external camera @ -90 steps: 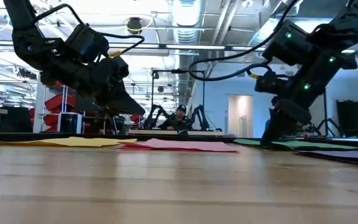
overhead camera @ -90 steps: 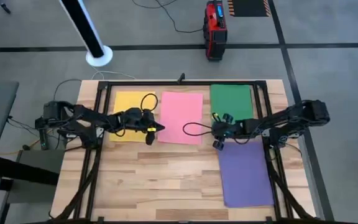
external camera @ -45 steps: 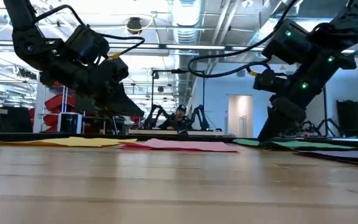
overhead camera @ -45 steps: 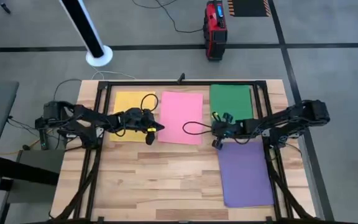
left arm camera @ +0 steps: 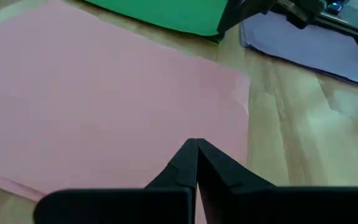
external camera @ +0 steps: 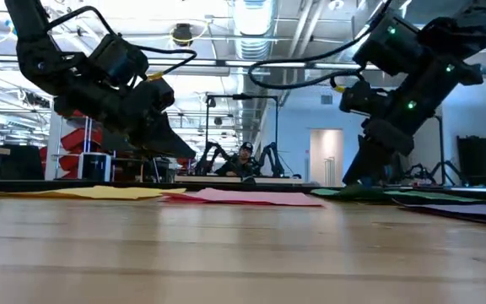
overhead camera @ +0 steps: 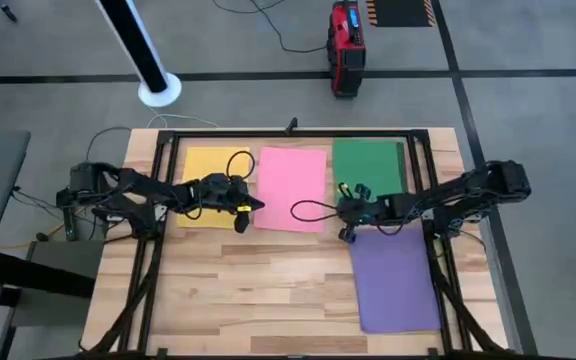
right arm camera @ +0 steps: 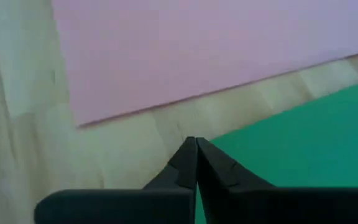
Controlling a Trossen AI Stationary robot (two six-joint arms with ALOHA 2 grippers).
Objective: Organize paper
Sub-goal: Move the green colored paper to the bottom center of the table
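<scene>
Four sheets of paper lie flat on the wooden table: yellow (overhead camera: pixel 208 172) at the far left, pink (overhead camera: pixel 293 188) beside it, green (overhead camera: pixel 368 168) at the far right, and purple (overhead camera: pixel 396 280) nearer on the right. My left gripper (overhead camera: pixel 258 204) is shut and hovers above the pink sheet's (left arm camera: pixel 104 93) near left part, clear of it in the low view (external camera: pixel 194 153). My right gripper (overhead camera: pixel 338 208) is shut with its tips down at the green sheet's near left corner, next to the pink sheet (right arm camera: pixel 197 43). My right gripper pinches the green sheet at its near left corner (right arm camera: pixel 241 155). The fingers slant down from the table's right side. The sheet lies on the table, slightly humped beside the tips (external camera: pixel 363 191).
Black frame rails run along the far edge (overhead camera: pixel 288 133) and down both sides of the table. A strip of bare wood (overhead camera: pixel 268 290) lies near me, left of the purple sheet. Cables loop over the yellow sheet by my left wrist and over the pink sheet by my right wrist.
My right gripper has moved toward the table's left edge, staying shut, and its tips came a little higher. The green sheet has slid left with it along the table, closing part of the gap to the pink sheet.
</scene>
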